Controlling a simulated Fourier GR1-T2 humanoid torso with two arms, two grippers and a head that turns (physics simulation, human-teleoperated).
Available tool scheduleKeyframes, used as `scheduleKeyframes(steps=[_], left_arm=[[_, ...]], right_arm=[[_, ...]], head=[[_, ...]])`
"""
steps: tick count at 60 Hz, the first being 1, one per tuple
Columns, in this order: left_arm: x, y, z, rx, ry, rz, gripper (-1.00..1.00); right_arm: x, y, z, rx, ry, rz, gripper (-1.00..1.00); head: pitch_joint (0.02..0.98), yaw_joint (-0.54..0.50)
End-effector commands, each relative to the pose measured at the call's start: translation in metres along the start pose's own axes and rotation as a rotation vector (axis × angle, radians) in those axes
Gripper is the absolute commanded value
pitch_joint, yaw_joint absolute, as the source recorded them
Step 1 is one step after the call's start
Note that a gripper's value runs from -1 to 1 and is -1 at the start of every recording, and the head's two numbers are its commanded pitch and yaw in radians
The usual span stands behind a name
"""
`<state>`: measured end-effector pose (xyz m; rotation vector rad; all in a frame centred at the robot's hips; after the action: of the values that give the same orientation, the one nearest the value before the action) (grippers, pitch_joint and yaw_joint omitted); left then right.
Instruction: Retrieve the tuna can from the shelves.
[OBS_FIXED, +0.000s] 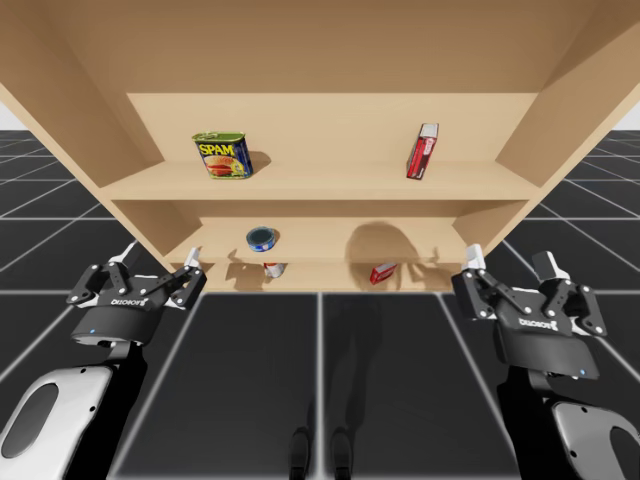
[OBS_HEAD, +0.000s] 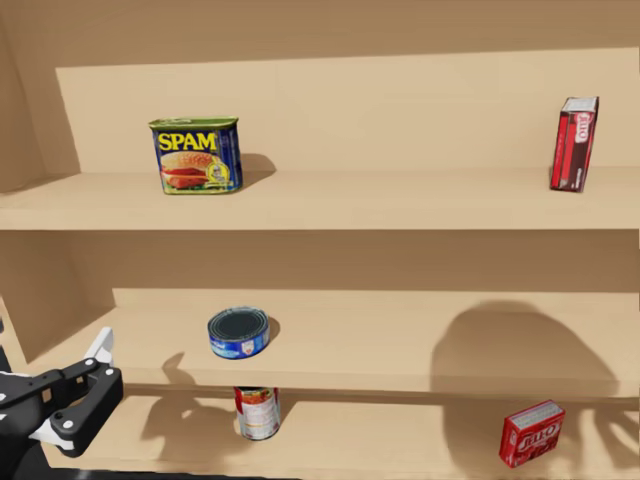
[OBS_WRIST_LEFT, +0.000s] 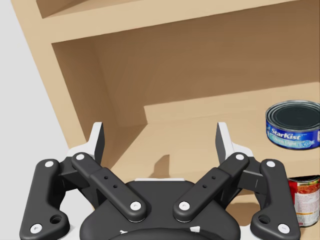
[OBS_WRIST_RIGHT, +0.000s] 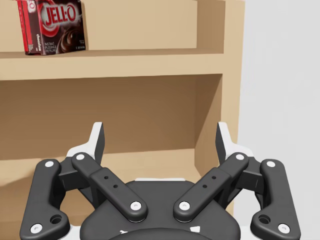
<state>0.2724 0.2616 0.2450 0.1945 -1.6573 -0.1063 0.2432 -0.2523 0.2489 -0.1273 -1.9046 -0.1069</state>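
A pale wooden shelf unit (OBS_FIXED: 320, 185) fills the upper middle of the high view; a black floor (OBS_FIXED: 400, 380) with pale grid lines spreads across the lower frame.

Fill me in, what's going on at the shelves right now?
Nothing is grasped yet. The tuna can sits on the middle shelf, toward its left end. My left gripper hovers out in front with its jaws open, the can ahead of it and off to one side. My right gripper is open too, at the shelf's other end, well away from the can. The left arm looks the likelier one to reach in.
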Motion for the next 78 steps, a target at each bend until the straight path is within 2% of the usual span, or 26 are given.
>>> scheduleKeyframes(steps=[1, 11, 20, 25, 27, 32, 33, 34, 40, 43, 47, 50, 55, 64, 73, 78], left_arm=[[0.0, 0.0, 0.0, -0.003, 0.004, -0.003, -1.0], [0.001, 0.0, 0.0, 0.0, -0.001, 0.005, -1.0], [0.002, -0.002, 0.002, -0.019, -0.002, 0.022, -1.0], [0.003, -0.003, 0.002, -0.031, 0.003, 0.051, -1.0], [0.005, -0.005, 0.004, -0.062, 0.015, 0.076, -1.0], [0.011, -0.008, 0.009, -0.096, 0.022, 0.101, -1.0], [0.016, -0.011, 0.013, -0.122, 0.028, 0.122, -1.0], [0.017, -0.012, 0.014, -0.13, 0.028, 0.125, -1.0], [0.029, -0.021, 0.024, -0.17, 0.043, 0.127, -1.0], [0.033, -0.028, 0.028, -0.187, 0.053, 0.107, -1.0], [0.038, -0.034, 0.031, -0.216, 0.065, 0.108, -1.0], [0.041, -0.039, 0.033, -0.228, 0.078, 0.094, -1.0], [0.045, -0.044, 0.031, -0.253, 0.09, 0.098, -1.0], [0.046, -0.051, 0.023, -0.26, 0.105, 0.099, -1.0], [0.041, -0.06, 0.004, -0.29, 0.149, 0.111, -1.0], [0.036, -0.067, -0.008, -0.29, 0.16, 0.101, -1.0]], right_arm=[[-0.003, 0.005, 0.002, 0.037, 0.018, 0.003, -1.0], [-0.004, 0.007, 0.003, 0.059, 0.026, -0.007, -1.0], [-0.005, 0.008, 0.003, 0.063, 0.029, -0.005, -1.0], [-0.005, 0.008, 0.003, 0.058, 0.028, -0.003, -1.0], [-0.006, 0.007, 0.003, 0.054, 0.027, -0.002, -1.0], [-0.006, 0.007, 0.003, 0.051, 0.027, -0.001, -1.0], [-0.006, 0.007, 0.002, 0.048, 0.026, 0.001, -1.0], [-0.005, 0.006, 0.002, 0.047, 0.026, 0.002, -1.0], [-0.005, 0.006, 0.002, 0.041, 0.026, 0.001, -1.0], [-0.005, 0.005, 0.002, 0.038, 0.025, 0.0, -1.0], [-0.005, 0.004, 0.002, 0.035, 0.024, -0.001, -1.0], [-0.005, 0.003, 0.001, 0.033, 0.024, -0.002, -1.0], [-0.004, 0.002, 0.001, 0.032, 0.023, 0.0, -1.0], [-0.004, 0.001, 0.001, 0.031, 0.022, 0.002, -1.0], [-0.004, 0.0, 0.001, 0.032, 0.018, 0.004, -1.0], [-0.003, -0.001, 0.0, 0.031, 0.015, 0.006, -1.0]], head=[[0.505, 0.15], [0.595, 0.22], [0.608, 0.24], [0.606, 0.24], [0.602, 0.24], [0.596, 0.23], [0.592, 0.23], [0.591, 0.23], [0.58, 0.23], [0.578, 0.22], [0.576, 0.22], [0.574, 0.22], [0.572, 0.23], [0.572, 0.23], [0.572, 0.22], [0.572, 0.22]])
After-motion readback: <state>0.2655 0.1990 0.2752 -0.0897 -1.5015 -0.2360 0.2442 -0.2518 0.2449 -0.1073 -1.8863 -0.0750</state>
